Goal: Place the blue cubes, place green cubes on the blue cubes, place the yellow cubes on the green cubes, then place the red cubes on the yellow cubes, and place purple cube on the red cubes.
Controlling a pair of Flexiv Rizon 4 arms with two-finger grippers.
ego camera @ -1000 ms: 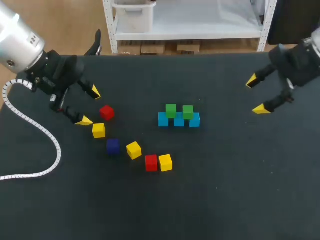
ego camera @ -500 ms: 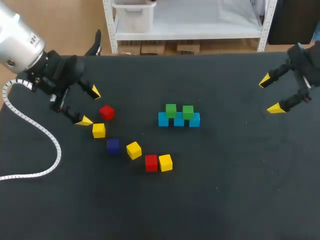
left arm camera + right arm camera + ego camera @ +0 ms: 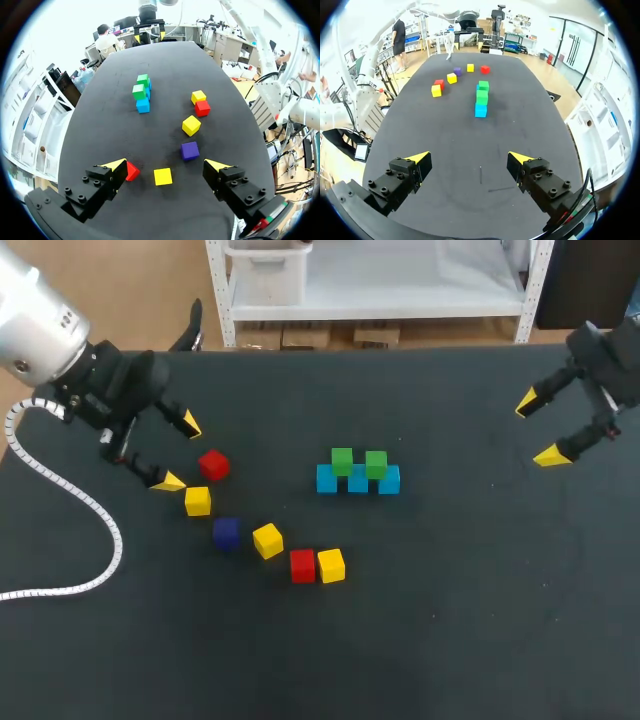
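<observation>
1. Right arm first: since a second ago my right gripper [image 3: 540, 428] has moved slightly outward at the right edge of the table [image 3: 450, 640]. Its fingers are apart and empty.
2. My left gripper [image 3: 179, 452] has stayed at the left, fingers apart and empty. A red cube [image 3: 213, 464] is just beside it and a yellow cube [image 3: 198, 501] just ahead.
3. Done so far: three blue cubes [image 3: 358, 482] sit slightly apart in a row near the middle, with two green cubes [image 3: 342, 461] on top.
4. Left to do: the second yellow cube [image 3: 267, 540], third yellow cube [image 3: 331, 565], second red cube [image 3: 302, 565] and purple cube [image 3: 226, 532] lie loose, left of the stack.
5. I judge two of five layers are built, and the yellow layer comes next.
</observation>
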